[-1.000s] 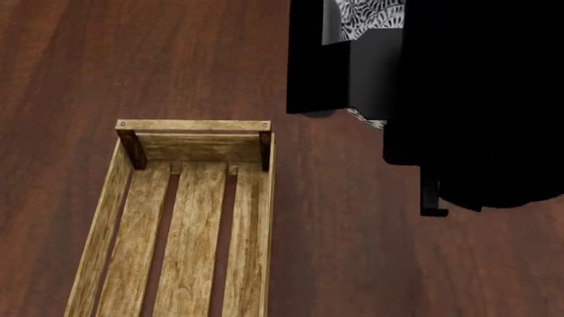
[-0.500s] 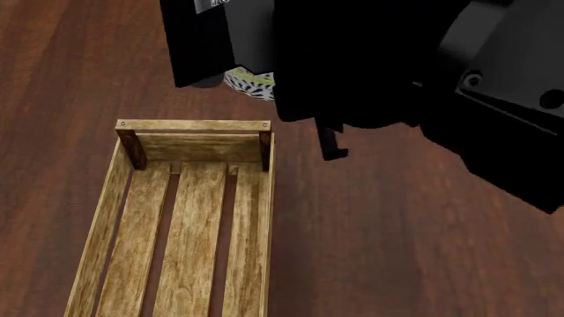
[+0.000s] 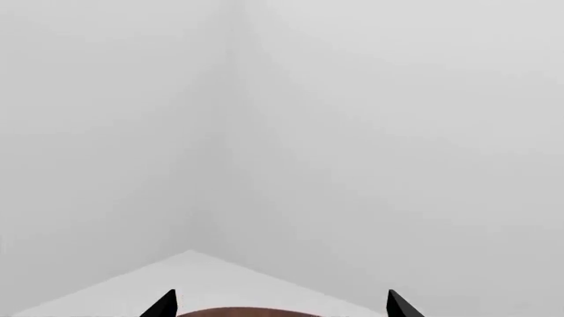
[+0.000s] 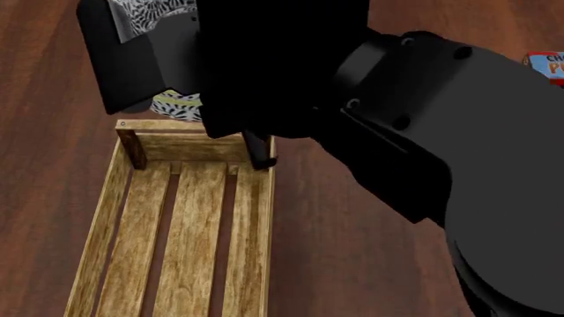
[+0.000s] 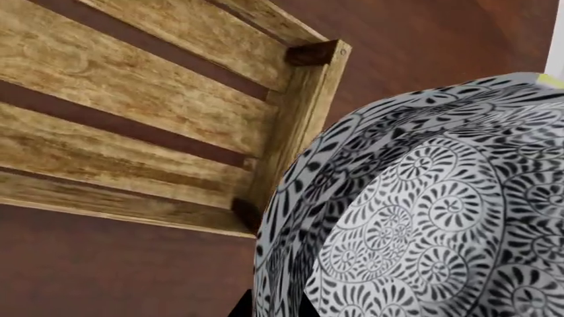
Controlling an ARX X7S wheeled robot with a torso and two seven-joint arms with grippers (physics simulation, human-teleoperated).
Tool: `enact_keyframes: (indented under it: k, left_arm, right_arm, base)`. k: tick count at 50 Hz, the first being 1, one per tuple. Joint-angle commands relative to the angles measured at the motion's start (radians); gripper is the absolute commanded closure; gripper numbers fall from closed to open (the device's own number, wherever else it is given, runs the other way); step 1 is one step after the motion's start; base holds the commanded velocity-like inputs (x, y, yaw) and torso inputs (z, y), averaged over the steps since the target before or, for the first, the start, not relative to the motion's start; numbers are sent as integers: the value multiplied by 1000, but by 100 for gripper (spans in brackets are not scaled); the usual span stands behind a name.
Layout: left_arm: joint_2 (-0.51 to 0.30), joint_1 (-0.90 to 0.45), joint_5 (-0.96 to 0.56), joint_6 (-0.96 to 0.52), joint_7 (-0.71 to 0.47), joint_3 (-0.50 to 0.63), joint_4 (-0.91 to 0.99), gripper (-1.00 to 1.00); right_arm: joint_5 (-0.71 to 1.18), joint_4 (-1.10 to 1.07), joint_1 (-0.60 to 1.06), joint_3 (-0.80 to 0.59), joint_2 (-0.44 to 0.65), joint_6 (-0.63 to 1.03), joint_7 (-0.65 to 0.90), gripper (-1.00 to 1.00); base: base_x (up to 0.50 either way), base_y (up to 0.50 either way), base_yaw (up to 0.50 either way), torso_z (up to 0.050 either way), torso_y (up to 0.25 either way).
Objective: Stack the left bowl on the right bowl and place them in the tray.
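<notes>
The light-wood slatted tray (image 4: 105, 218) lies at the lower left of the head view, with nothing on its slats. My right arm reaches across above its far end. The right gripper (image 5: 273, 309) is shut on the rim of black-and-white patterned bowls (image 5: 423, 211), which look like two nested together. They hang beside the tray's (image 5: 132, 86) corner post. In the head view only slivers of the bowls (image 4: 176, 105) show past the arm, just beyond the tray's far wall. The left gripper (image 3: 279, 308) is open with nothing between its fingers, facing grey haze.
A dark wooden table (image 4: 335, 251) surrounds the tray. A corner of a blue and red pudding box (image 4: 548, 65) shows at the far right edge. My right arm's dark body (image 4: 423, 152) blocks the upper and right parts of the head view.
My right arm has swung left with the bowls, from right of the tray to above its far end. The pudding box has come into view.
</notes>
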Motion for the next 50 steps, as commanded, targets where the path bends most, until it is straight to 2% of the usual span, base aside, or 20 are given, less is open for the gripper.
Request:
enact_keyframes:
  k: [1,5,9,50]
  left_arm:
    - [0,15,14,15,-3,7,-10,-100]
    - [0,26,24,30,-2,15,-20,-100]
    - [0,31,32,31,-11,18,-19,-100]
    - [0,73,86,56,-49,35,-17,-100]
  right_arm:
    - [-237,47,-125,221,-29,-37,-62,100]
    - [-331,37,-180,319,-29,-30,-92,100]
    - [-363,23,-216,351,-29,-24,-96,100]
    - [-428,-143,-409,348,-28,120,-92,100]
  base:
    - [0,0,0,0,0]
    - [0,0,0,0,0]
    - [0,0,0,0,0]
    - [0,0,0,0,1]
